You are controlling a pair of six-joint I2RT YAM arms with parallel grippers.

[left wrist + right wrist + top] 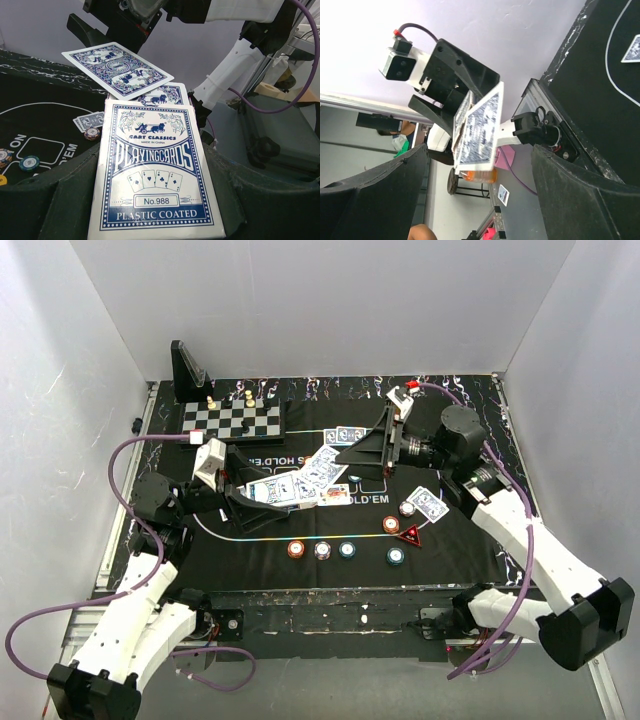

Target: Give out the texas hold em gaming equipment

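While the left gripper is clamped on the deck of playing cards, held above the middle of the black mat and tilted toward the other arm, the step in hand looks like dealing: one blue-backed card juts loose from the deck's far end, and the right gripper hangs just beyond it with its fingers spread wide and nothing between them; whether it touches that card I cannot tell. On the mat lie a pair of cards at the far side and a second pair at the right, with chips and the red triangular marker nearer the arms. The next move, as I judge it, calls for the right fingers to line up flat with the jutting card, close on its free edge alone, and draw it out without dragging the cards beneath
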